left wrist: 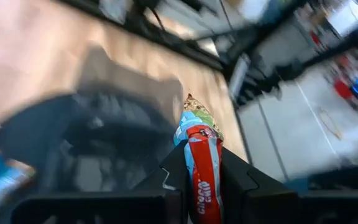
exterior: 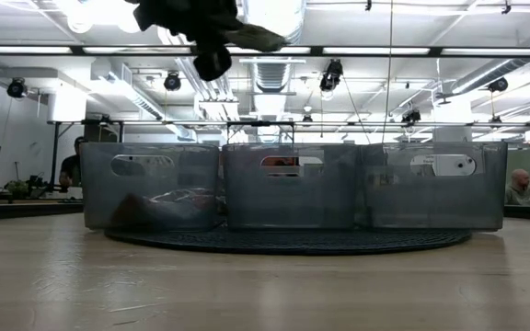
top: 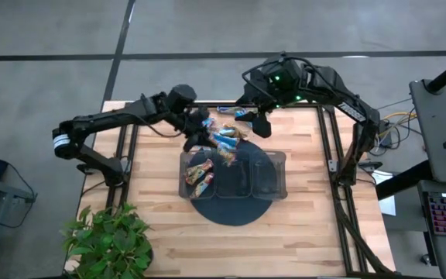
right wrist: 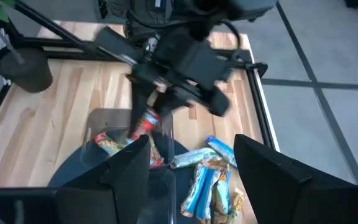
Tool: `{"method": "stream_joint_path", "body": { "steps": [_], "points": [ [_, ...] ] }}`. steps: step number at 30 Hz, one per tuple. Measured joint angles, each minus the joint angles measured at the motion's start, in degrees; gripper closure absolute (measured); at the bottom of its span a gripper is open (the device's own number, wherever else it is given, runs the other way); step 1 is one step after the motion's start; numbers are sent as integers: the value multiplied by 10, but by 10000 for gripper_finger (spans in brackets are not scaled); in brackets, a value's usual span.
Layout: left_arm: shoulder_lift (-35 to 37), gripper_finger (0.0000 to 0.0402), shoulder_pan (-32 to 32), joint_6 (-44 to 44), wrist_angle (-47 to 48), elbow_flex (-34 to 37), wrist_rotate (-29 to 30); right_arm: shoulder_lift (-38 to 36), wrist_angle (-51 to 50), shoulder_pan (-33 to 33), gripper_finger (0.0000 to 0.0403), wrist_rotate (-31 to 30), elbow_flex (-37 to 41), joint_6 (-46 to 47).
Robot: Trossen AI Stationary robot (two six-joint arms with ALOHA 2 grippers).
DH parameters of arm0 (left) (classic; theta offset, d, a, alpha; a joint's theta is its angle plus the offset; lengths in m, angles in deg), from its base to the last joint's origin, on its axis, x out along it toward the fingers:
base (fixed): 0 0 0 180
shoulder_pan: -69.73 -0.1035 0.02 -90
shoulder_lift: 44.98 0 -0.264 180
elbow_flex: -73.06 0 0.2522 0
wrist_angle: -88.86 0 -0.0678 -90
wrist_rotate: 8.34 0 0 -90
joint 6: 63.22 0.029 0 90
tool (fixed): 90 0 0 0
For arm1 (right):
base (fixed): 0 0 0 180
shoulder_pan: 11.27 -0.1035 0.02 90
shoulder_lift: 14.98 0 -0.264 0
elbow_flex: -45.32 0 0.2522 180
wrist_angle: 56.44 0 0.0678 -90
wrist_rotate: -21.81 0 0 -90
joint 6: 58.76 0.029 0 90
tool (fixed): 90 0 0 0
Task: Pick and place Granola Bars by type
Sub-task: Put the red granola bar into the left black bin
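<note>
Several reddish-orange bars (top: 199, 173) lie in the tray's (top: 279, 159) left compartment.

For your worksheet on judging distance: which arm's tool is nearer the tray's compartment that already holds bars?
Left. The left tool, shut on a reddish bar, hangs just behind that compartment; the right tool, open, sits farther off behind the tray's middle.

My left gripper (top: 200, 138) hangs clamped at ten o'clock above the table, while my right gripper (top: 260, 124) hovers half open at one o'clock.
</note>
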Motion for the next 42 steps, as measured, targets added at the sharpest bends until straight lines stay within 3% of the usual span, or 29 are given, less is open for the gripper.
{"method": "stream_joint_path", "body": {
  "steps": [7, 13, 29, 42],
  "points": [
    [8, 372, 9, 94, 190, 16, -3, 0, -6, 0, 179, 0, 0, 1],
    [5, 372, 9, 138, 275, 22, 71, 0, -5, 0, 179, 0, 0, 5],
    [5, 366, 17, 61, 241, 120, 115, 0, -5, 0, 179, 0, 0, 18],
    [5, 257, 23, 55, 217, 127, 120, 0, -5, 0, 179, 0, 0, 28]
  ]
}}
